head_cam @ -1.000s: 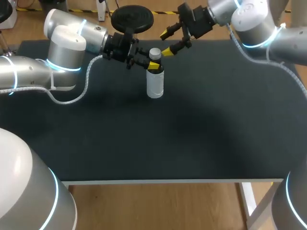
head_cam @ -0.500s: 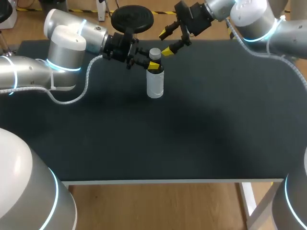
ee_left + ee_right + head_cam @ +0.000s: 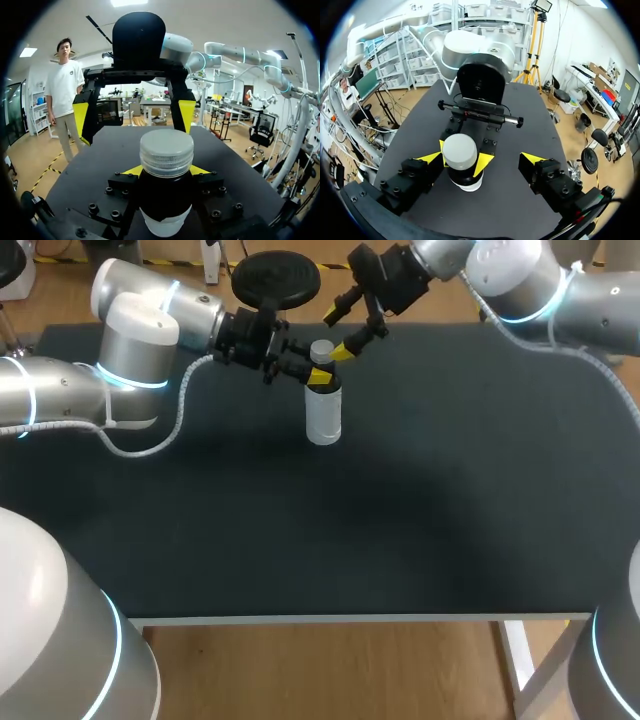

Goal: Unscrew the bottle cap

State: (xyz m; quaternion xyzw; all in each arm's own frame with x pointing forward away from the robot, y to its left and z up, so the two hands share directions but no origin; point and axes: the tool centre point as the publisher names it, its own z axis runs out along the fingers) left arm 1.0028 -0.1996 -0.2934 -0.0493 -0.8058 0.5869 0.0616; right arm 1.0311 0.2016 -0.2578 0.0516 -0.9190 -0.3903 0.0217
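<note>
So far the left gripper clamps the bottle; the cap is still on, the right gripper wide open beside it.

Shifted the right gripper toward nine o'clock in the head view, bringing one tip just beside the bottle cap.

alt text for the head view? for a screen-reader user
A bottle stands upright on the dark table, its neck clamped in the left pincer. The right pincer hangs open just beside the cap, not gripping it.
</note>
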